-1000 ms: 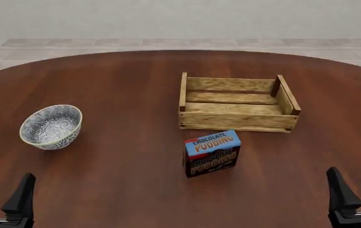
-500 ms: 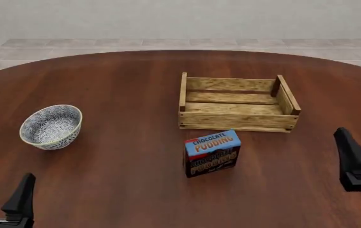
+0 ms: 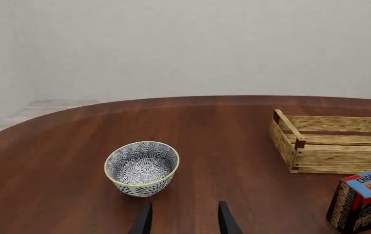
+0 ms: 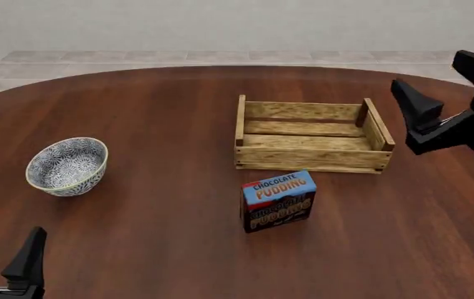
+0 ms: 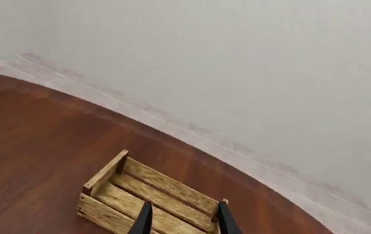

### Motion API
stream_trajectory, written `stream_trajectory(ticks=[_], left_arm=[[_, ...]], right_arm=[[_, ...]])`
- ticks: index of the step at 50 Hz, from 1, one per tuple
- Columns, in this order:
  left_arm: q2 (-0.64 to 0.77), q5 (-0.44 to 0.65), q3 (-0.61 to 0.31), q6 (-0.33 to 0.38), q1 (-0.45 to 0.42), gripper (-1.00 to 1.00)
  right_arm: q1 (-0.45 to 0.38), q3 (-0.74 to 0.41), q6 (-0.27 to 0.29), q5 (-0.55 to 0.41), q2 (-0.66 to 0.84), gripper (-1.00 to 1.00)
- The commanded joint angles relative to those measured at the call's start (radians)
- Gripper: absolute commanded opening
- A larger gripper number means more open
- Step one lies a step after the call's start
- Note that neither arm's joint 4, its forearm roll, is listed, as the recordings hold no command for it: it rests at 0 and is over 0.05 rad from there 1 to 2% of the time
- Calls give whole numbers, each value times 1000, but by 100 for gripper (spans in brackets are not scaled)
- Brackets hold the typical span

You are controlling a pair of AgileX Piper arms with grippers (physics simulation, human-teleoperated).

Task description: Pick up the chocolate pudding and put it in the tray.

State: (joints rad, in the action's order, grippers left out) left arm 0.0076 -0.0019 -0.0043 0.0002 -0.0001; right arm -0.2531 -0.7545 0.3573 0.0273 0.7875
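Note:
The chocolate pudding (image 4: 278, 200) carton stands upright on the table, just in front of the tray (image 4: 310, 157), a shallow light-wood crate with nothing in it. The left wrist view shows the chocolate pudding (image 3: 366, 197) at the picture's edge, with the tray (image 3: 331, 157) beyond it. My right gripper (image 4: 426, 68) is open and raised above the table, off the tray's right end and well away from the carton. In the right wrist view the right gripper (image 5: 185, 209) points out across the table toward the wall, with the tray (image 5: 105, 171) low in the view. My left gripper (image 4: 2, 249) is open, low at the near left edge.
A round blue-white patterned bowl (image 4: 66, 165) sits on the left side of the dark wood table. It is also in the left wrist view, where the bowl (image 3: 142, 167) lies just ahead of the left gripper (image 3: 184, 214). A pale wall and tiled floor lie beyond the table's far edge.
My right gripper has risen and travelled forward from the near right edge to a spot beside the tray's right end. The left gripper, carton, tray and bowl have not moved.

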Motion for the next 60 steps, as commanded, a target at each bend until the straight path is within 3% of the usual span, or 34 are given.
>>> stream_trajectory(ticks=[1, 9, 12, 16, 18, 24, 32, 35, 36, 42, 45, 54, 60], left_arm=[[0, 0, 0, 0, 0, 100], [0, 0, 0, 0, 0, 100], [0, 0, 0, 0, 0, 100], [0, 0, 0, 0, 0, 100], [0, 0, 0, 0, 0, 100], [0, 0, 0, 0, 0, 100], [0, 0, 0, 0, 0, 100], [0, 0, 0, 0, 0, 100], [0, 0, 0, 0, 0, 100], [0, 0, 0, 0, 0, 100], [0, 0, 0, 0, 0, 100], [0, 0, 0, 0, 0, 100], [0, 0, 0, 0, 0, 100]], right_arm=[[-111, -214, 133, -18, 218, 100], [-165, -291, 230, -11, 328, 100], [-209, -329, 234, -40, 370, 100], [-240, -333, 297, -42, 413, 100], [-265, -372, 287, -83, 439, 100], [-290, -412, 364, -117, 494, 100], [-341, -509, 451, -258, 562, 100], [-345, -546, 451, -296, 580, 100], [-343, -540, 487, -289, 583, 100], [-360, -603, 504, -386, 625, 100], [-377, -581, 543, -388, 623, 100], [-442, -581, 586, -487, 644, 100], [-429, -599, 612, -528, 690, 100]])
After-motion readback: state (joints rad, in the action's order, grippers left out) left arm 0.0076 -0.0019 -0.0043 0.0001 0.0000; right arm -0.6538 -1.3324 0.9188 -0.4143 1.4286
